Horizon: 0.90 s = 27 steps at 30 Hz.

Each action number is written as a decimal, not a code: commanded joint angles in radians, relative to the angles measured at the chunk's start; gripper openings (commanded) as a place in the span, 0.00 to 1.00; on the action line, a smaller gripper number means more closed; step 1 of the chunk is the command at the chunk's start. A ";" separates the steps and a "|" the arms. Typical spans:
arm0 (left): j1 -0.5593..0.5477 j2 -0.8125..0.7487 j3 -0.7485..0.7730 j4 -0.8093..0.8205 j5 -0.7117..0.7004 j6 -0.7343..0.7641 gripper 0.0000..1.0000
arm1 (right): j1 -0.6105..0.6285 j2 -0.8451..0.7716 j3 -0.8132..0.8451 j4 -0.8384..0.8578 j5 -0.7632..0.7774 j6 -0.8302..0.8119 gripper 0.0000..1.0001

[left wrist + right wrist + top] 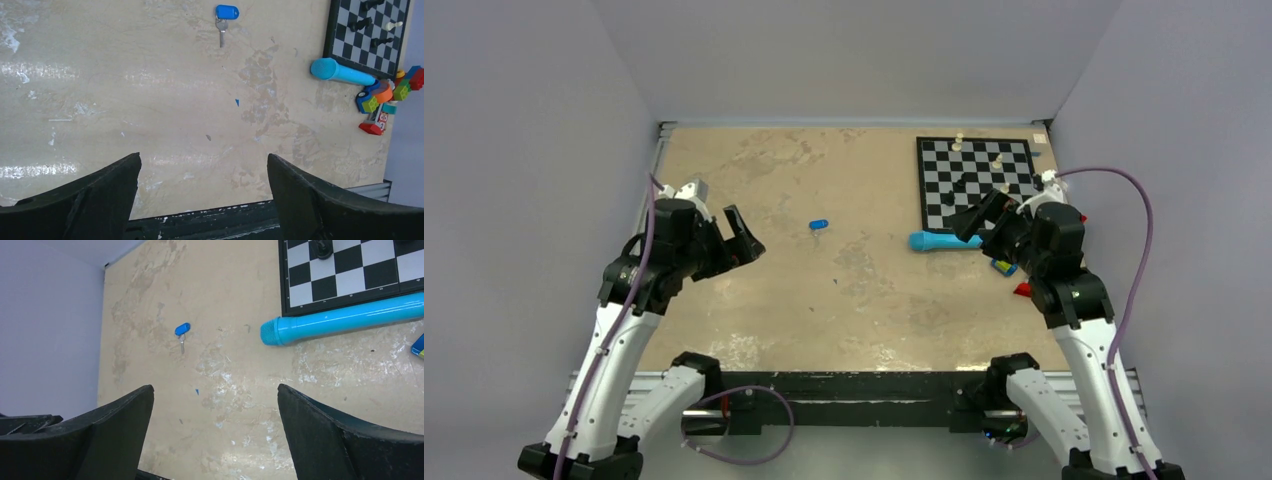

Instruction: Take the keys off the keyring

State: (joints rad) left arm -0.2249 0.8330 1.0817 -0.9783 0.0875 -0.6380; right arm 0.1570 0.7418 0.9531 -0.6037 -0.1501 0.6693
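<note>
If going for the keys (221, 31) lying mid-worktop, slightly toward the far edge: blue tag (227, 11) on the far side, shaft pointing at the near edge. Looks closer to left gripper (742, 238) than right gripper (982, 215). Wide-open jaws on both, holding nothing.

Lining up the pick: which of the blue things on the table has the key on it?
The small dark-blue oval tag lying alone mid-table, grey key attached; the long light-blue tube by the chessboard has none.

Even soft light, faint tabletop (150, 100) glare
</note>
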 commanded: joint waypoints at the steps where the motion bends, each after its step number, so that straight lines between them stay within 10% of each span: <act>1: -0.022 0.026 -0.022 0.025 -0.021 0.043 1.00 | 0.001 0.035 0.047 -0.009 0.010 -0.004 0.99; 27: -0.079 0.286 -0.111 0.360 0.088 0.029 0.88 | -0.002 0.340 0.217 -0.088 -0.273 -0.088 0.95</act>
State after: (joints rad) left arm -0.2844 1.0660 0.9882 -0.7536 0.1608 -0.5484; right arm 0.1570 1.0702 1.0874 -0.6567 -0.3477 0.6270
